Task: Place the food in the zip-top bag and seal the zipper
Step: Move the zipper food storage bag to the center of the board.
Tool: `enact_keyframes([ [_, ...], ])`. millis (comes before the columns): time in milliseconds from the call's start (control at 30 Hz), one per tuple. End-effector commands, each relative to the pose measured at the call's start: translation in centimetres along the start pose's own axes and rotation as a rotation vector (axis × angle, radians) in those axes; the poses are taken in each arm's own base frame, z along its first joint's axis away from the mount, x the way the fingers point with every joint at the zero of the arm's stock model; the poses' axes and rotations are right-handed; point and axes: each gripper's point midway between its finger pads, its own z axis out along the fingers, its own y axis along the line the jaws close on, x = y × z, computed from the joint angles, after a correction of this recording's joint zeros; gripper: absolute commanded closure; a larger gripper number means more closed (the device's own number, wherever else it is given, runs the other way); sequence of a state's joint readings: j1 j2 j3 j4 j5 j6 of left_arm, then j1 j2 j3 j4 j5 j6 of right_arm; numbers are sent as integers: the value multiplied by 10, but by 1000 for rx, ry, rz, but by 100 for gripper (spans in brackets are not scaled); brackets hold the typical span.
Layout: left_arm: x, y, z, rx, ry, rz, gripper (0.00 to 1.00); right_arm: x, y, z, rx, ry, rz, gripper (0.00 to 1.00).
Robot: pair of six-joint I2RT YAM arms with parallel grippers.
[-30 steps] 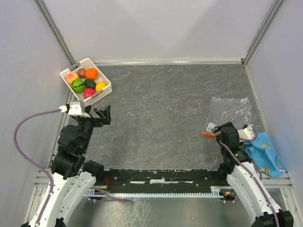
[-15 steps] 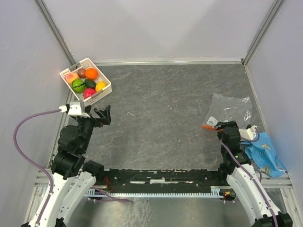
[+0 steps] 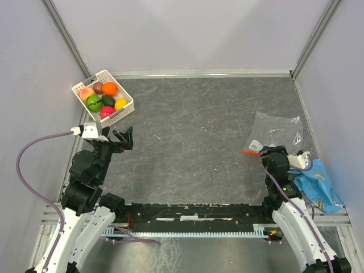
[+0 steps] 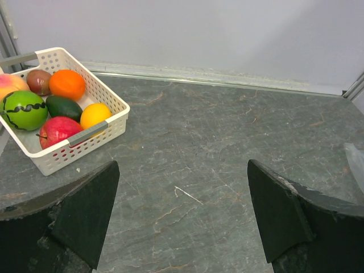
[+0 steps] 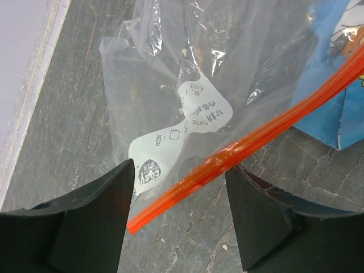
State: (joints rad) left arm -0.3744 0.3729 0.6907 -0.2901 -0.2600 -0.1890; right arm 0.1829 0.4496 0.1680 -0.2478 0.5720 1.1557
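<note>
Right gripper had advanced, narrowing; orange-red zipper strip of clear crinkly zip-top bag ran diagonally between its fingers, ungrasped; left gripper gaped.

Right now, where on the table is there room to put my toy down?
The wide bare middle of the grey stone-look table, between the white perforated plastic basket of toy fruit and the clear crinkly zip-top bag, is free. The right edge is crowded: bag, right hand, blue printed wrapper.

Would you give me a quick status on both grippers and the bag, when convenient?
Left gripper open, empty, short of the white basket. Right gripper open, jaws astride the zipper. Zip-top bag empty, toy fruit in basket. Blue wrapper beside bag.
</note>
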Motion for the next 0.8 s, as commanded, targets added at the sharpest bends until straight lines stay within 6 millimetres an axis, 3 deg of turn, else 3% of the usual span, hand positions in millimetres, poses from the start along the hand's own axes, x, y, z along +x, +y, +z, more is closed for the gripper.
enact_keyframes([
  [0, -14, 0, -1, -4, -43, -11, 0, -19, 21, -4, -53, -55, 56, 27],
  [367, -14, 2, -2, -11, -45, -11, 1, -24, 30, -5, -79, -63, 48, 28],
  [767, -15, 1, -2, -6, -49, -12, 0, -16, 86, 8, -216, 31, -212, 27],
])
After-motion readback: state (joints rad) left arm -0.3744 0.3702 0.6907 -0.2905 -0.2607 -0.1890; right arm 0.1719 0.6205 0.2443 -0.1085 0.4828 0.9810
